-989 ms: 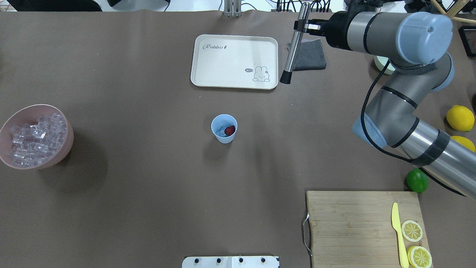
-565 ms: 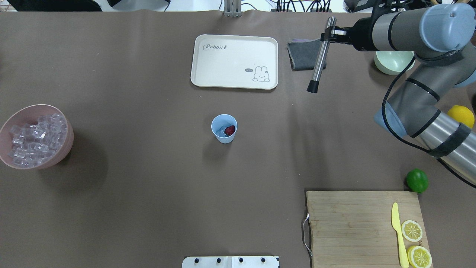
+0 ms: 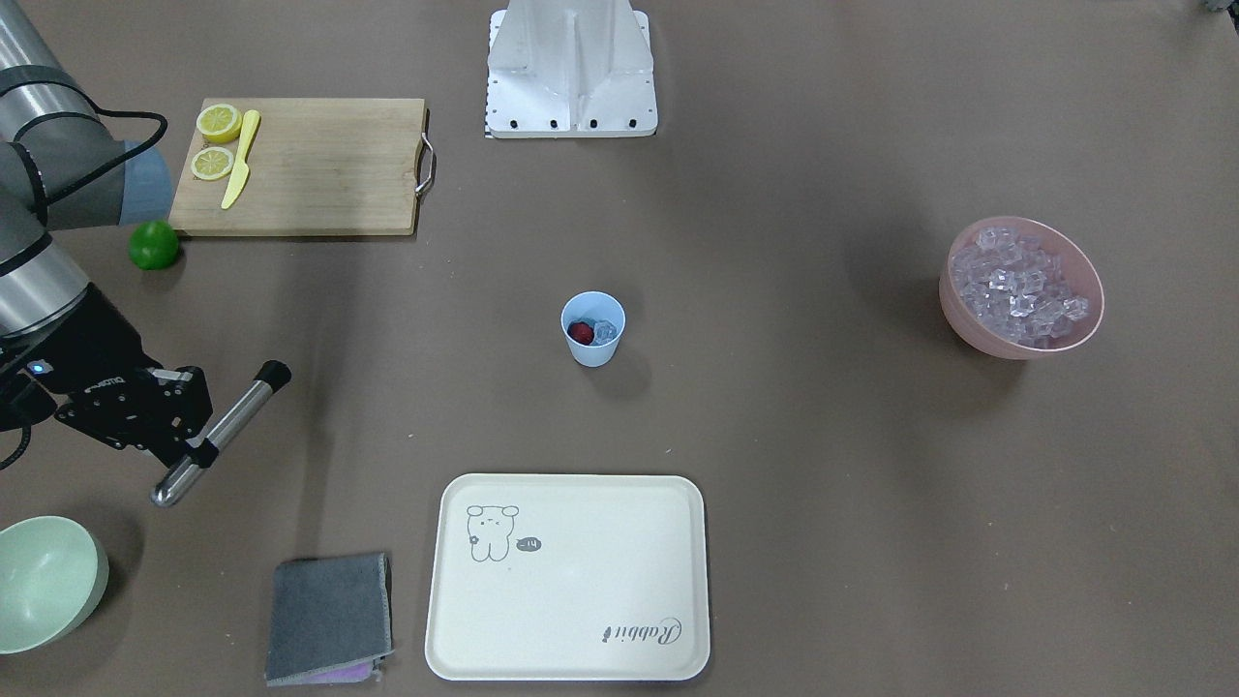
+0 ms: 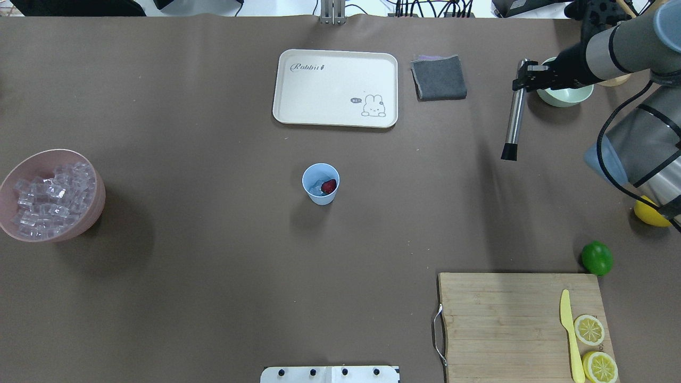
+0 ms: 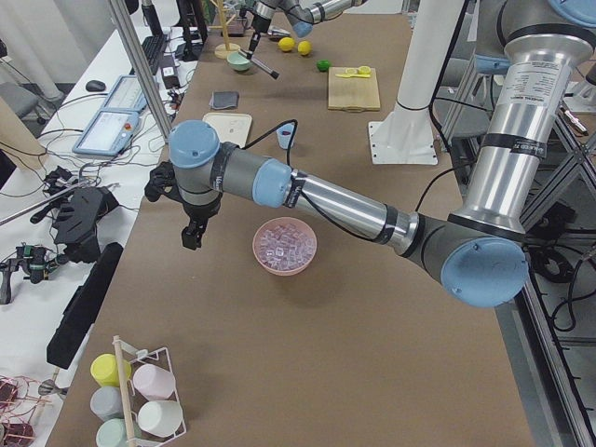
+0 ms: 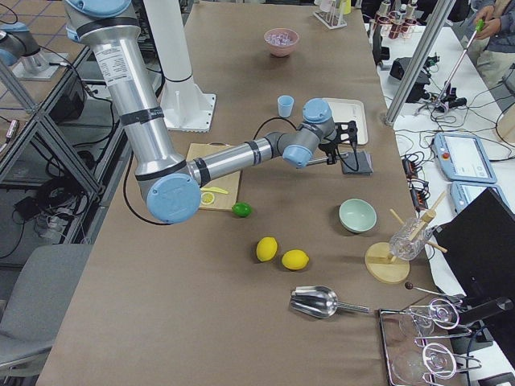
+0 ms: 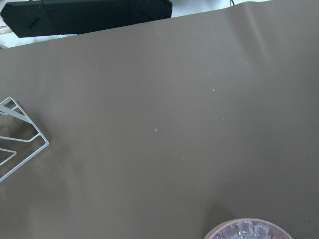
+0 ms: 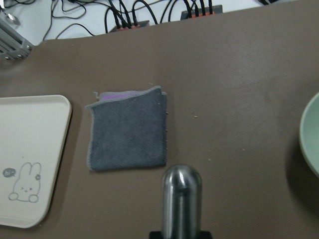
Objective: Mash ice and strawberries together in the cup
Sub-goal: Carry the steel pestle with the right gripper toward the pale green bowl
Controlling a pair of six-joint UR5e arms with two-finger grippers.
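Right gripper (image 3: pixel 198 448), seen from the front, clamps a tilted steel muddler with black tip (image 3: pixel 232 411), well apart from the light-blue plastic cup (image 3: pixel 592 350) holding the red strawberry (image 3: pixel 581 332) and clear ice (image 3: pixel 605 332). Overhead, the cup stands mid-table. From the left end, the left gripper (image 5: pixel 193 233) hovers near a pink bowl (image 5: pixel 279 268); its opening cannot be told.

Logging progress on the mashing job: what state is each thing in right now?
cup: upright, holding strawberry and ice.
strawberry: whole, unmashed.
muddler: tilted, held above the table.
right gripper: shut on muddler.
left gripper: cannot tell.
pink bowl: full of ice cubes.
tray: empty.
green bowl: empty.
cloth: folded.
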